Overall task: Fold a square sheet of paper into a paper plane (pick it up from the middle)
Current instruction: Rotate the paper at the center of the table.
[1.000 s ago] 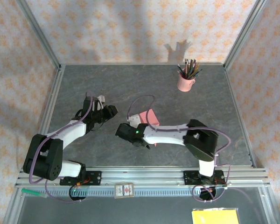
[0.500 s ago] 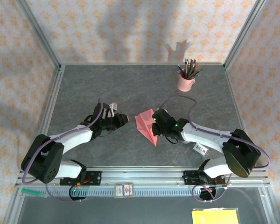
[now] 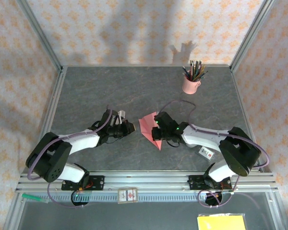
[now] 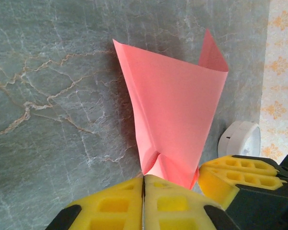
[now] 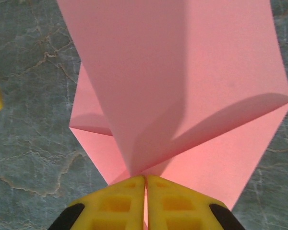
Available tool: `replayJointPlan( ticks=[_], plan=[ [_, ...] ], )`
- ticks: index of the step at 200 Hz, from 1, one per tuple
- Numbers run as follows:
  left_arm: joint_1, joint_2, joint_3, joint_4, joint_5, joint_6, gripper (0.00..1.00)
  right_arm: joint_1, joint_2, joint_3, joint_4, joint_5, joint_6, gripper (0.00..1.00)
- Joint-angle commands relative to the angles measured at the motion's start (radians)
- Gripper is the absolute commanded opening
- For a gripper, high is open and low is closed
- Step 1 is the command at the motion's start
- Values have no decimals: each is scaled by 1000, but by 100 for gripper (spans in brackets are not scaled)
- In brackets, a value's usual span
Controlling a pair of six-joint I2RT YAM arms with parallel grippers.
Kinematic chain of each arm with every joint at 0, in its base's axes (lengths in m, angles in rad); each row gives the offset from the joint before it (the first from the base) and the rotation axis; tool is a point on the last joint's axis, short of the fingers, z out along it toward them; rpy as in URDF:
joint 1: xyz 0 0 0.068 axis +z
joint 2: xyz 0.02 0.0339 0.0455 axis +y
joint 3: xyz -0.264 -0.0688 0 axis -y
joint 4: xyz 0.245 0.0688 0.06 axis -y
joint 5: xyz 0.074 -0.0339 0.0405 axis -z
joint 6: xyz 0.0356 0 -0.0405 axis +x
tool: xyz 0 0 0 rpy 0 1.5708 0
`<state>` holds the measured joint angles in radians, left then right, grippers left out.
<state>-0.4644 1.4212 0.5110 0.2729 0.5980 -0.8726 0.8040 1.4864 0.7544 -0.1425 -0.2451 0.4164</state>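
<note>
The square sheet of paper, salmon pink, is now folded into a pointed dart, the paper plane (image 3: pixel 147 125), and lies mid-table with its tip toward the arms. My left gripper (image 3: pixel 133 126) is just short of its left edge. In the left wrist view the yellow fingers (image 4: pixel 115 201) are close together with the plane's narrow creased end (image 4: pixel 173 120) at their seam; the left gripper (image 4: pixel 144 178) is nearly shut. My right gripper (image 3: pixel 157 131) comes in from the right. In the right wrist view it (image 5: pixel 145 177) is shut on the plane (image 5: pixel 221 143), with a flap standing up from the seam.
A pink cup of pencils (image 3: pixel 191 84) stands at the back right. The metal rail (image 3: pixel 149 181) runs along the near edge, with a small card (image 3: pixel 127 195) and a yellow pad (image 3: pixel 222 223) below it. The right gripper's yellow finger (image 4: pixel 230 175) sits close beside my left fingers.
The right arm swung from the left of the paper to its right side. The left gripper moved right toward the paper's edge. The right gripper closed, the left one nearly.
</note>
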Motion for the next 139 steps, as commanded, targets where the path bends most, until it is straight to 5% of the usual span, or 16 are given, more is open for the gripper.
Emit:
replayJointPlan(
  ticks=[1, 139],
  plan=[
    [-9, 25, -20, 64, 16, -15, 10, 1, 18, -24, 41, -20, 27, 9],
    [-23, -1, -49, 85, 23, -33, 11, 63, 49, -62, 117, 10, 137, 8]
  ],
)
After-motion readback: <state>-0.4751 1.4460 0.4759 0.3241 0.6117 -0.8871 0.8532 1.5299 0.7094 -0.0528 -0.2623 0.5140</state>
